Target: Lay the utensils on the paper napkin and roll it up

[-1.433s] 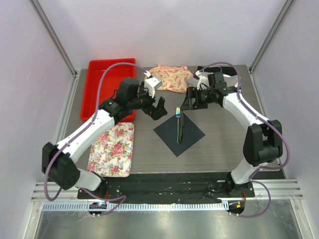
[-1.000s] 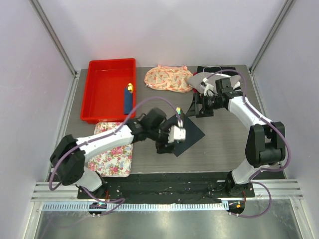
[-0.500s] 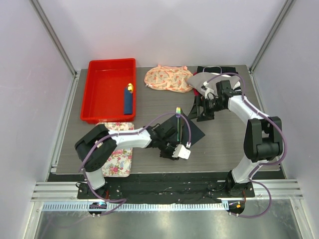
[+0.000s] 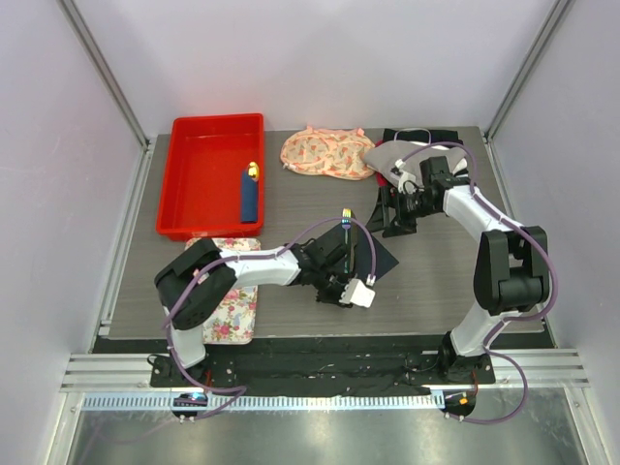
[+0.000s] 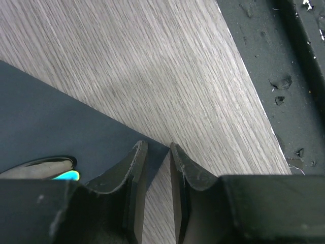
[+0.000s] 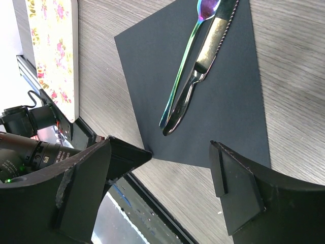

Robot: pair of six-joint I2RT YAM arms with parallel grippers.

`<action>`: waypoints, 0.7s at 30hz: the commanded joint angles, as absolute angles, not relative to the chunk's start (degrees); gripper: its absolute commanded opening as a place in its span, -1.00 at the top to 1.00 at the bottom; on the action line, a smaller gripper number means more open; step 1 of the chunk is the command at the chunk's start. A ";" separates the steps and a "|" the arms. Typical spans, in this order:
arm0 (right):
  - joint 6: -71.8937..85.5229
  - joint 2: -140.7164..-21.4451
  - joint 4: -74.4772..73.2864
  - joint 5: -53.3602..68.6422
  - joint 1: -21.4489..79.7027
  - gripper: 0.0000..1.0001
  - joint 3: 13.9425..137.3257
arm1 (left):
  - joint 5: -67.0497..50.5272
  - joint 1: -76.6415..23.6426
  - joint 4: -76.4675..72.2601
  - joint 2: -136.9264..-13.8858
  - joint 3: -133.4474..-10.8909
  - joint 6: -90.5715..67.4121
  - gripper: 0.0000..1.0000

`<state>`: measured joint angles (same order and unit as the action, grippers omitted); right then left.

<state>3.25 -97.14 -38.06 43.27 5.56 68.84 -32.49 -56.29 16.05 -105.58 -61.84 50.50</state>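
The dark paper napkin lies flat as a diamond in the middle of the table. On it, side by side, rest the utensils: an iridescent fork and a knife. My left gripper is low at the napkin's near corner. In the left wrist view its jaws stand a slim gap apart, with the corner of the napkin lying between the tips. My right gripper hovers wide open by the napkin's far right edge. Nothing is between the right gripper's fingers.
A red bin at the back left holds a blue yellow-tipped stick. A floral tray lies left of the napkin, partly under my left arm. A floral cloth and a grey cloth lie at the back. The table's front edge runs just beyond the left jaws.
My left arm swung from the back of the table down to the napkin's near corner and its jaws narrowed there. My right gripper drew back slightly to the right.
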 commanded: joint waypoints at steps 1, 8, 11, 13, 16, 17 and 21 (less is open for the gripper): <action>2.46 -97.29 -38.06 44.65 5.10 -0.71 70.58 | -32.79 -56.60 15.12 -107.22 -63.72 52.47 0.50; 2.64 -97.03 -38.23 44.74 4.57 -0.71 70.40 | -34.27 -56.60 15.29 -106.09 -64.25 50.54 0.95; 2.64 -97.03 -38.23 44.91 4.57 -0.71 70.49 | -34.54 -56.60 15.38 -105.12 -65.39 47.65 1.00; 2.72 -97.03 -38.23 45.09 4.48 -0.71 70.49 | -34.19 -56.51 15.82 -104.59 -65.57 47.37 1.00; 2.99 -97.12 -38.32 45.53 4.57 -0.71 70.40 | -34.80 -55.81 15.91 -103.45 -65.92 45.62 1.00; 3.08 -97.21 -38.23 45.53 4.57 -0.71 70.40 | -34.98 -55.64 15.82 -103.27 -66.09 44.92 1.00; 3.16 -97.29 -38.23 45.53 4.57 -0.71 70.22 | -35.95 -54.06 15.73 -102.66 -67.49 42.46 1.00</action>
